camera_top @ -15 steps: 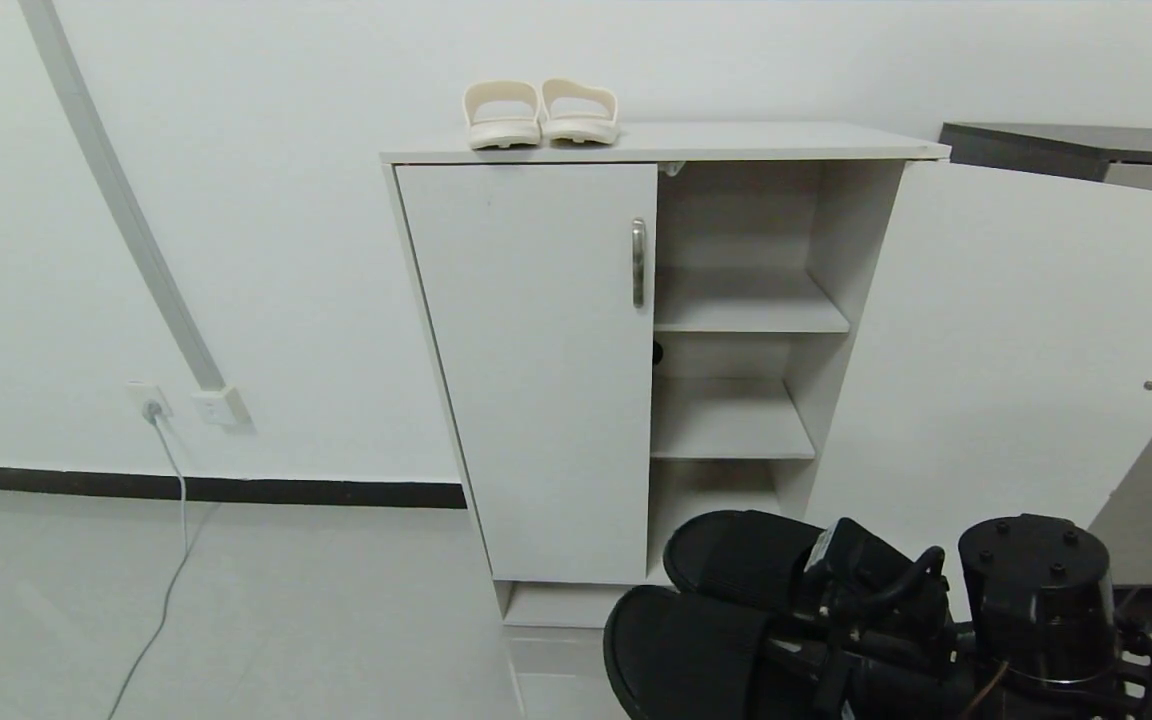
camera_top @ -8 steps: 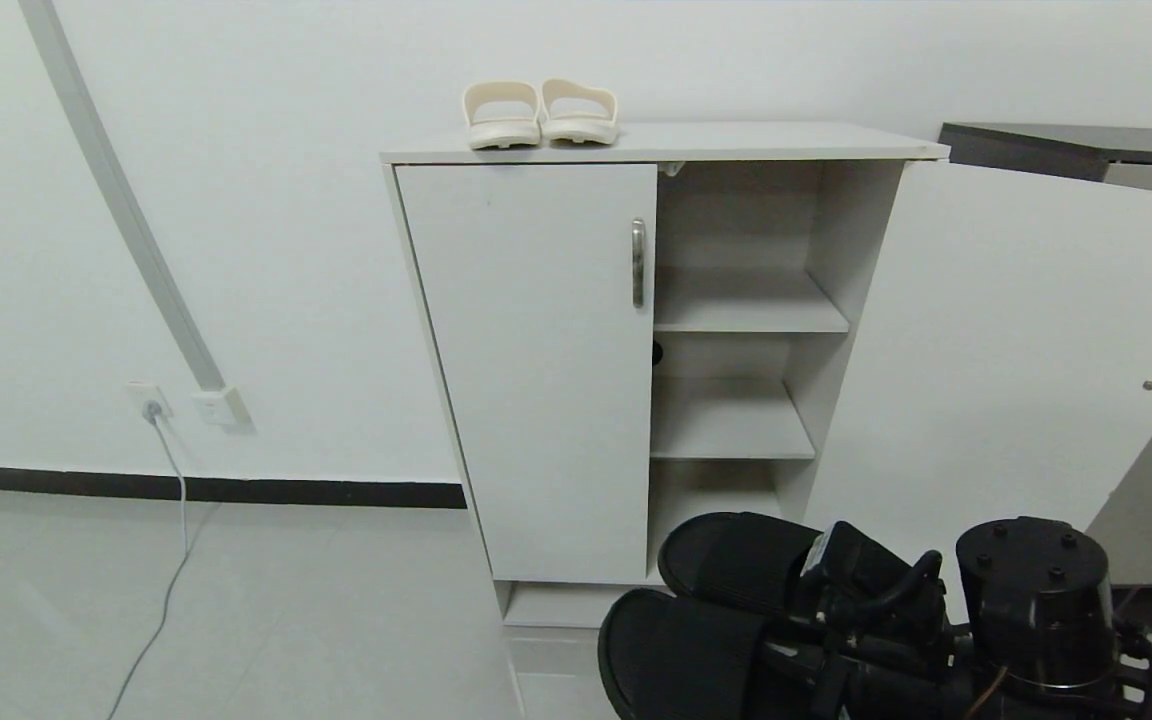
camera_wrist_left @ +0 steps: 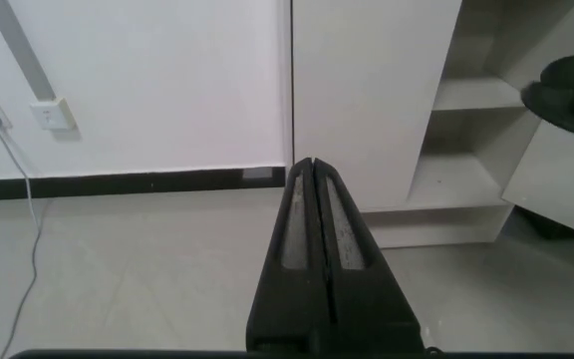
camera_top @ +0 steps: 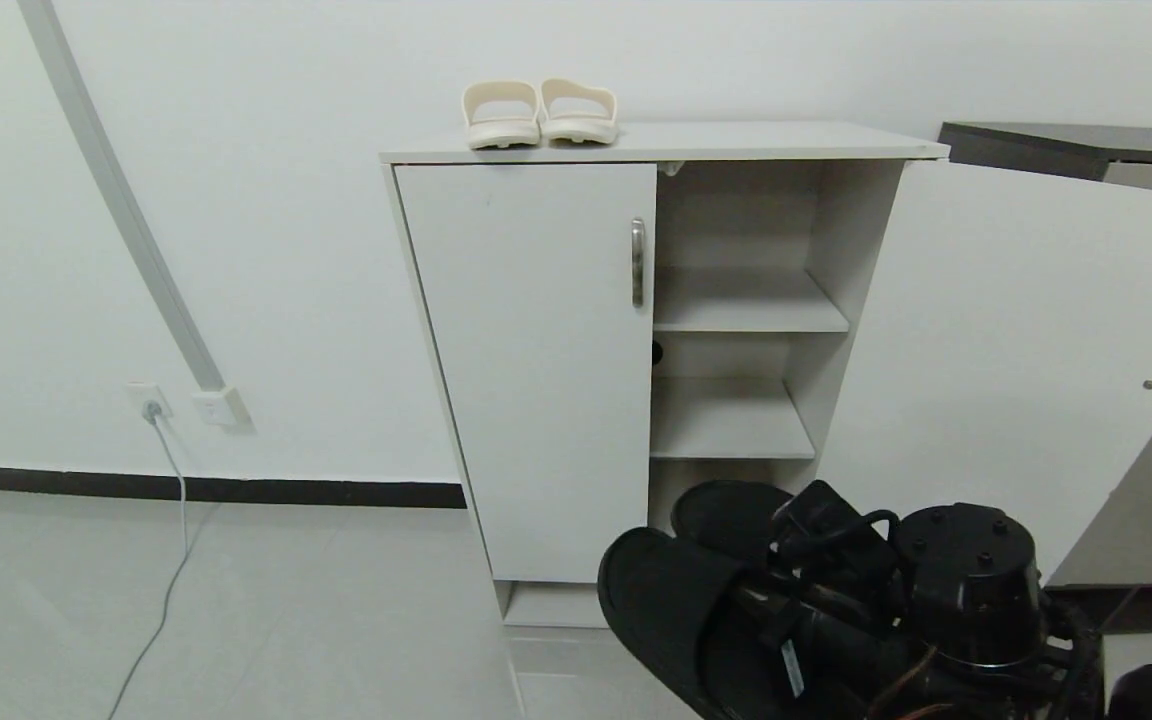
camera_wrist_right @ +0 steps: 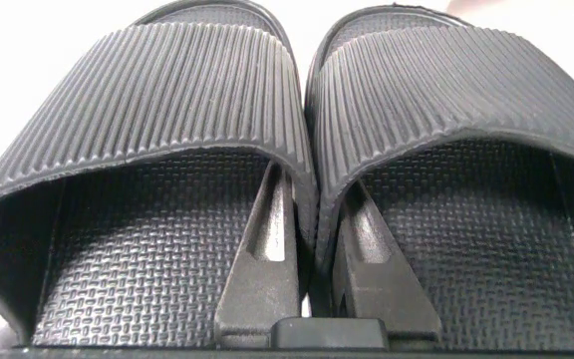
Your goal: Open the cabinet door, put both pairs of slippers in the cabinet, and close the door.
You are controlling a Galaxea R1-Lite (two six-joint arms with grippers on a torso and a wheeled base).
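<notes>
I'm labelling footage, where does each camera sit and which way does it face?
Head view: on the head, facing forward and down at the cabinet; right arm with black slippers shows.
Left wrist view: behind shut left fingers, facing the cabinet.
Right wrist view: behind right fingers, facing the black slippers they pinch.
Shared: cabinet, head and left wrist; slippers, head and right wrist.

Right arm point(camera_top: 966, 590): low, at the robot's right front, wrist angled forward and a little inward. Right gripper point(camera_wrist_right: 312, 267): one of its fingers point(camera_wrist_right: 265, 261) lies inside each of the black slippers point(camera_wrist_right: 202, 110), under the straps. The two adjoining inner walls are pinched between them, so the pair is held side by side, tilted. Left gripper point(camera_wrist_left: 312, 179): fingers pressed flat together along their whole length, nothing between them, pointing forward, roughly level
</notes>
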